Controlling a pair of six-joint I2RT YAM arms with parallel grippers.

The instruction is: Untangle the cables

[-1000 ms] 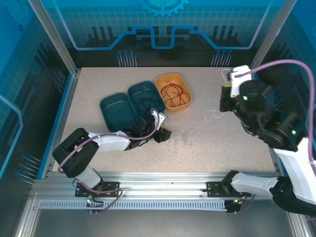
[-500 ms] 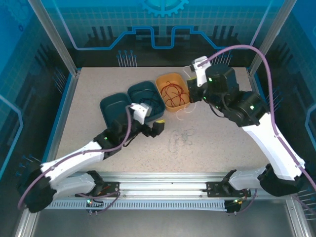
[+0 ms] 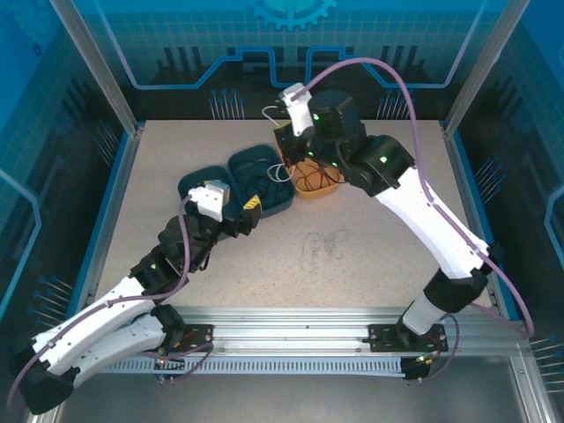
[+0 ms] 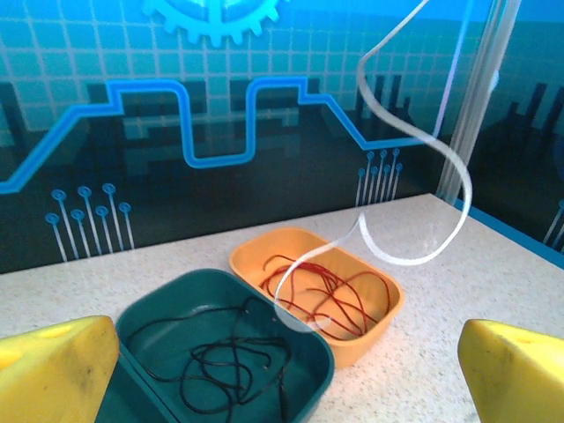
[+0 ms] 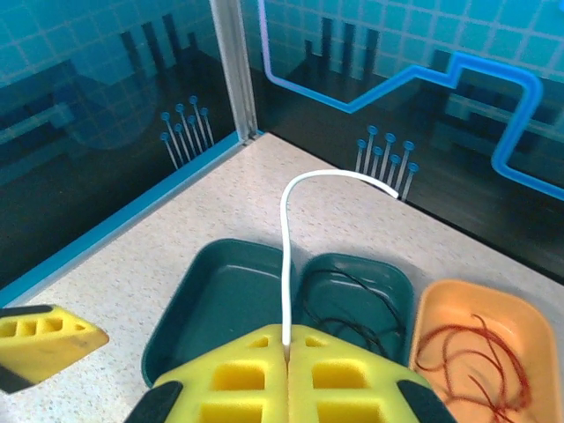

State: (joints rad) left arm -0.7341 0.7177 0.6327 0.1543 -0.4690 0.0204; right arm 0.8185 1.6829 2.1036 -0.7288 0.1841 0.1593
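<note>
R: right gripper (image 5: 288, 342) clamped on thin whitish flexible cable (image 5: 285, 247), shifted toward 9 o'clock | L: left gripper (image 3: 246, 210) spread wide, withdrawn toward 10 o'clock

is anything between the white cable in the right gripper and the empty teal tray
The white cable is clamped in the shut right gripper, and the empty teal tray has a bare floor. Only the open left gripper hovers by that tray's near edge.

White arms (image 3: 438, 233), yellow fingers (image 5: 256, 350)
</note>
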